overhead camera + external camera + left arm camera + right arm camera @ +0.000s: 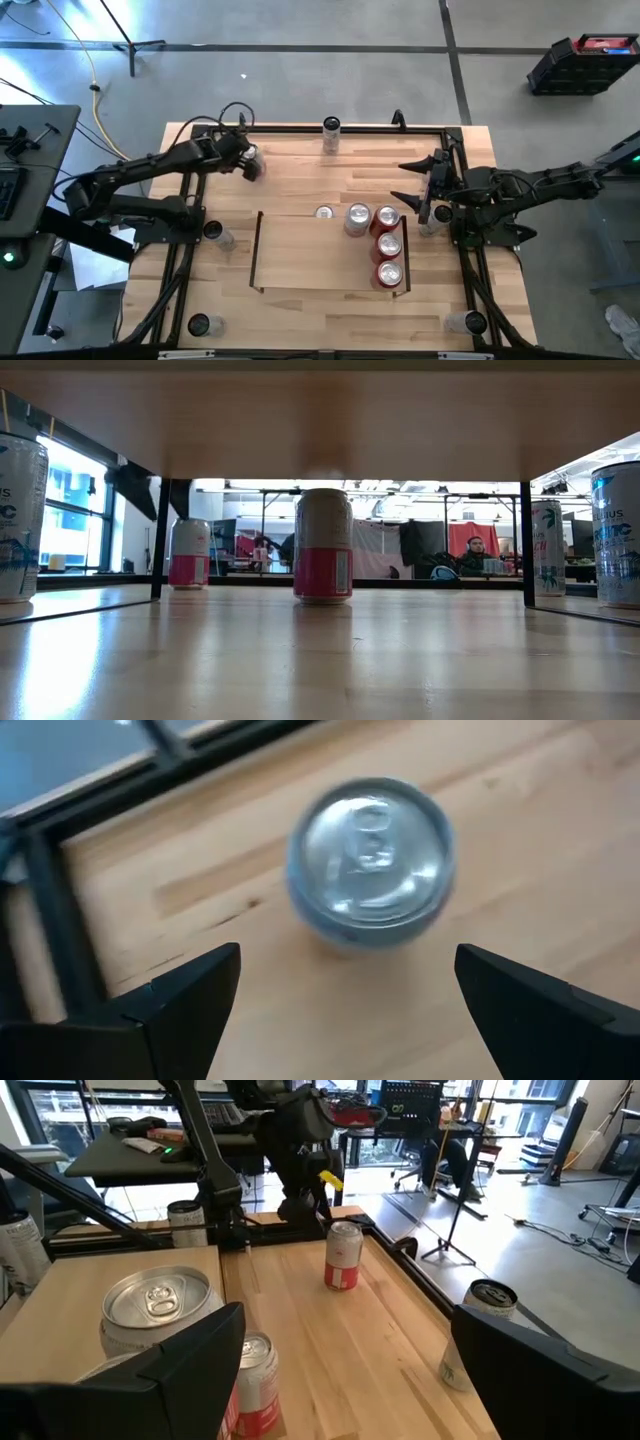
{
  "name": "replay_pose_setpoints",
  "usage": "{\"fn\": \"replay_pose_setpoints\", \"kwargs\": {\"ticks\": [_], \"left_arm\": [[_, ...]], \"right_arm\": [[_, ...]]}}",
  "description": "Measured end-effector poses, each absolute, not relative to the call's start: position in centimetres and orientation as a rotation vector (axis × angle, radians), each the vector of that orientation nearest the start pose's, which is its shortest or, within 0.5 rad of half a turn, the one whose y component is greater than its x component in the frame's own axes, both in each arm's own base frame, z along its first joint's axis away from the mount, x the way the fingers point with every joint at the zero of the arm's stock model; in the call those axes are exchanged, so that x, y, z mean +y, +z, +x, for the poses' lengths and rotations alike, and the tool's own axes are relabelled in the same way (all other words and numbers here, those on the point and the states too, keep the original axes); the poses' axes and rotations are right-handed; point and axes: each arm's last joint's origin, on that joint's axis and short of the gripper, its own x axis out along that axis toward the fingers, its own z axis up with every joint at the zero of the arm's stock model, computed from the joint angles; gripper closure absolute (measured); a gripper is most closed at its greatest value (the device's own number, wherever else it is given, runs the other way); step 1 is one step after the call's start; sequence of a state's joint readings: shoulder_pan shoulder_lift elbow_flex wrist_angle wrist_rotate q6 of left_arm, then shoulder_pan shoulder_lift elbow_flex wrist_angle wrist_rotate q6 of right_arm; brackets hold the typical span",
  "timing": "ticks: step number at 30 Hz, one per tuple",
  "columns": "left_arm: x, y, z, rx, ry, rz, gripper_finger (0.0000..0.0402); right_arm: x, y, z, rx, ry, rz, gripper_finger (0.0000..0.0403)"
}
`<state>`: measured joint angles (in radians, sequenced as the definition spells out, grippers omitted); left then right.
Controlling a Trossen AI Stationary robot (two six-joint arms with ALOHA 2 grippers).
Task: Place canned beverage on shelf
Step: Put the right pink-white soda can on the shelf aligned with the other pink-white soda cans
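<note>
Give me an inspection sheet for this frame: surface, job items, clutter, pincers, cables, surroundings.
Surface: light-wood table edged by a black frame.
Job items: shelf holds four cans, three red ones down its right side; other cans stand around the table's edges.
Clutter: nothing seen.
Pincers: left pincer open above a silver can at the table's far left, not touching it; right pincer open, at the table's right edge beside the shelf, holding nothing.
Cables: yellow cable and dark leads on the floor beyond the table.
Surroundings: grey floor, black case far right; seated person in the room behind.
</note>
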<state>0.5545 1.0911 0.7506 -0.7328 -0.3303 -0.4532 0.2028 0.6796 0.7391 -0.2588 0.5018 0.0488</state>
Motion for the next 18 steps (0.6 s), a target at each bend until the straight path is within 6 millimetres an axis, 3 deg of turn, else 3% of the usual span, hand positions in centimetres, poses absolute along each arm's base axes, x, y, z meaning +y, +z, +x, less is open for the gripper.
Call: {"fn": "replay_pose_setpoints", "kwargs": {"ticks": [10,18], "left_arm": [[13.1,20.0,17.8,1.046,0.89,-0.493,0.0041],[11.7,20.1,19.8,0.983,0.658,-0.503,0.0041]], "right_arm": [[1.6,32.2,14.6,0.208,-0.307,0.007,0.0061],[1.6,32.3,14.6,0.2,-0.307,0.01,0.0061]]}}
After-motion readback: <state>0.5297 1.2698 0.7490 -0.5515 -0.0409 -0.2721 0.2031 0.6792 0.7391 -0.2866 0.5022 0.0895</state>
